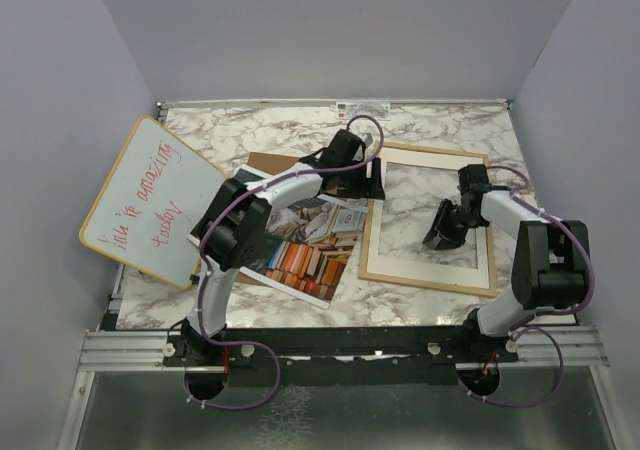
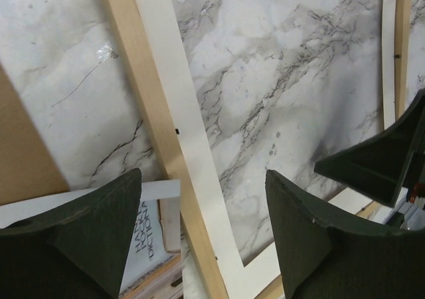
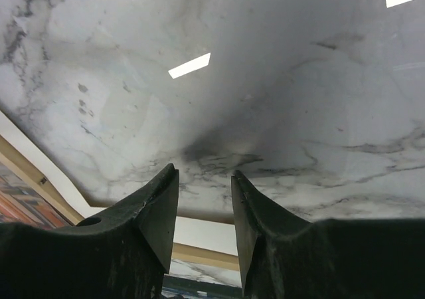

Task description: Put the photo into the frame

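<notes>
Our left tool, jaws spread wide with nothing between them, hangs over the left rail of the frame. Our right tool, jaws partly apart and likewise empty, hovers low over the clear pane inside that frame. The frame lies flat on the marble bench. The photo lies picture-up just to the frame's left, partly on a brown backing board and beneath our left arm, with one corner lapping over the rail. We judge three hazards from here. A fingertip pressing the thin wood could skid the frame across the smooth bench. Tips meeting the pane could slip or mark it. The flat paper print offers little raised edge, so it could crease or slide away if pinched carelessly. A whiteboard sits at far left, well apart.
</notes>
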### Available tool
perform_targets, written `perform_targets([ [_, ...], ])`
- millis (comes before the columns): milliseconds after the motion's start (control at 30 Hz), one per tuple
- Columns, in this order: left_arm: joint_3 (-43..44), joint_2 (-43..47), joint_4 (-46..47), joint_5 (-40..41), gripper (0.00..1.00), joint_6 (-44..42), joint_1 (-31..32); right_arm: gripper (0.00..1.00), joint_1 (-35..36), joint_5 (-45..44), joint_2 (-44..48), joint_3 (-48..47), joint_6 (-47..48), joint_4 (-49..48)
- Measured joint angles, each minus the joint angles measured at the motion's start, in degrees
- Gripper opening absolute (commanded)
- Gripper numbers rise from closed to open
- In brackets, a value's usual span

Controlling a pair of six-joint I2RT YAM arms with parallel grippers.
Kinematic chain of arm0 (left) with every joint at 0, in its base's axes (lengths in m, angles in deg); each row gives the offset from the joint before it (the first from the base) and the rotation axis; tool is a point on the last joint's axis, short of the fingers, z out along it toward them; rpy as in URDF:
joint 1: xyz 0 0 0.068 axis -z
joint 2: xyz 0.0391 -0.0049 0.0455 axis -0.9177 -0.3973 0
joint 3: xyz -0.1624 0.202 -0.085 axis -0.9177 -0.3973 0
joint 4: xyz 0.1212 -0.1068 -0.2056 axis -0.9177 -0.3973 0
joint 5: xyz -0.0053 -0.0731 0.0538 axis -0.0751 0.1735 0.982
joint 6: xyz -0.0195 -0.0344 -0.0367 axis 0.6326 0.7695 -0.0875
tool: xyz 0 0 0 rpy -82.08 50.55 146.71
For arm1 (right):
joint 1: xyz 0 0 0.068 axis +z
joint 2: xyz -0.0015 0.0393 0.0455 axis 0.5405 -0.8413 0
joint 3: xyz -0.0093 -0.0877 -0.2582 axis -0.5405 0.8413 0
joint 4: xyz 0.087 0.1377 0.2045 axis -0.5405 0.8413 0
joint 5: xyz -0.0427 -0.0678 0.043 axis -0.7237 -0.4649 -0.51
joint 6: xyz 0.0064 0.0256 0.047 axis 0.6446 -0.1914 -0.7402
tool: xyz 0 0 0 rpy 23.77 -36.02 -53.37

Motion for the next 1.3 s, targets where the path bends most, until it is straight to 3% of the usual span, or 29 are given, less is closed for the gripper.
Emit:
perform_targets([
  [333, 4.39, -5.7, 0.17, 6.38, 0.75, 2.91, 1.36, 0.41, 0.22, 1.31, 2.29, 2.93, 1.9, 5.46],
  [600, 5.73, -7.54, 0.02, 8.13, 0.69, 4.0, 1.33, 0.32, 0.22, 3.15, 2.34, 3.1, 4.02, 9.05],
  [833, 5.79, -7.91, 0.04, 8.24, 0.61, 4.57, 1.38, 0.43, 0.22, 3.28, 2.34, 2.58, 4.63, 10.71],
  [1000, 5.77, -8.07, 0.02, 8.46, 0.54, 4.63, 1.57, 0.51, 0.33, -0.15, 2.34, -3.72, 2.14, 10.8],
  [1300, 5.49, -8.24, -0.44, 9.25, 0.38, 3.37, 1.73, 0.5, -1.42, -12.98, -0.9, -20.02, -1.33, 1.97],
])
